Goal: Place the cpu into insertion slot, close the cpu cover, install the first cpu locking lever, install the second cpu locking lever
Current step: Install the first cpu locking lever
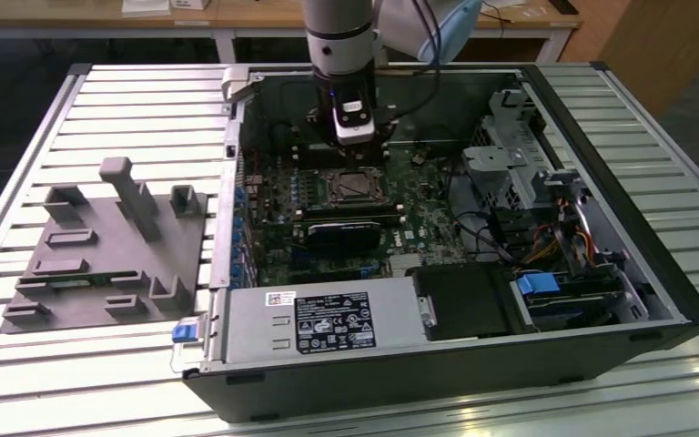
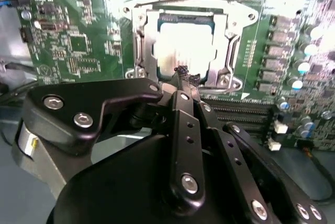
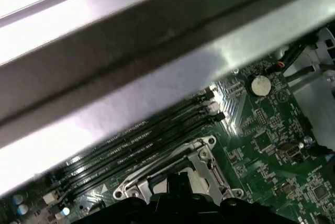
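In the second wrist view the cpu [image 2: 186, 46] lies flat in the insertion slot [image 2: 226, 21], its silvery top glaring. The cpu cover [image 2: 144, 41] is down over it, framing the chip. My gripper [image 2: 184, 73] has its dark fingertips drawn together at the socket's edge nearest the camera, with nothing visible between them. A thin locking lever wire [image 2: 236, 84] curves along that same edge. In the exterior view the gripper [image 1: 352, 155] hangs inside the open computer case just behind the insertion slot [image 1: 352, 185]. The first wrist view catches the socket frame [image 3: 201, 156] beside black memory slots.
The green motherboard [image 1: 435, 232] lies in the open case [image 1: 641, 273]. A black block [image 1: 339, 237] and the memory slots [image 1: 349, 211] sit close in front of the socket. A power supply [image 1: 319, 319] lines the near wall. A grey fixture [image 1: 106, 246] stands at the exterior view's left.
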You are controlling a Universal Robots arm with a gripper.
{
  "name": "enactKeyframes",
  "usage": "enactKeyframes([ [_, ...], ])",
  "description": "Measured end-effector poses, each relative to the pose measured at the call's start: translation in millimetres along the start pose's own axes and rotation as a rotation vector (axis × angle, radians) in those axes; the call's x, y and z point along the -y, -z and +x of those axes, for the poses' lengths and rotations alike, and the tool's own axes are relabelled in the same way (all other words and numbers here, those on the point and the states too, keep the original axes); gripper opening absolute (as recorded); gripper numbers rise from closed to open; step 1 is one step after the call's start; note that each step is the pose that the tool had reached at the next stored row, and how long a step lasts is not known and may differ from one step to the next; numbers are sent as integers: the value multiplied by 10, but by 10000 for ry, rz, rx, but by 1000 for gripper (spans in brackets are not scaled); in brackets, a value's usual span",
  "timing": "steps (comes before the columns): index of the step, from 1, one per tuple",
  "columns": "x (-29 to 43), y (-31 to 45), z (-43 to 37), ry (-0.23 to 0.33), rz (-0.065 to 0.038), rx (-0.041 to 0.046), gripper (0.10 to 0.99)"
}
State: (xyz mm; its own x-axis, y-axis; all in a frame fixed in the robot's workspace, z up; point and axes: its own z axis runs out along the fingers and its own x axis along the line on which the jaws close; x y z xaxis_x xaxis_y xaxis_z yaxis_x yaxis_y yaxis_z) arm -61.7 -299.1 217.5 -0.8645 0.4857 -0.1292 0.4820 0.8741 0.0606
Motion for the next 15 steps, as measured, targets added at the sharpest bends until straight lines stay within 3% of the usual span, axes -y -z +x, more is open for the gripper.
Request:
enactKeyframes([
  [15, 229, -3, -128, 1, 4, 3, 102],
])
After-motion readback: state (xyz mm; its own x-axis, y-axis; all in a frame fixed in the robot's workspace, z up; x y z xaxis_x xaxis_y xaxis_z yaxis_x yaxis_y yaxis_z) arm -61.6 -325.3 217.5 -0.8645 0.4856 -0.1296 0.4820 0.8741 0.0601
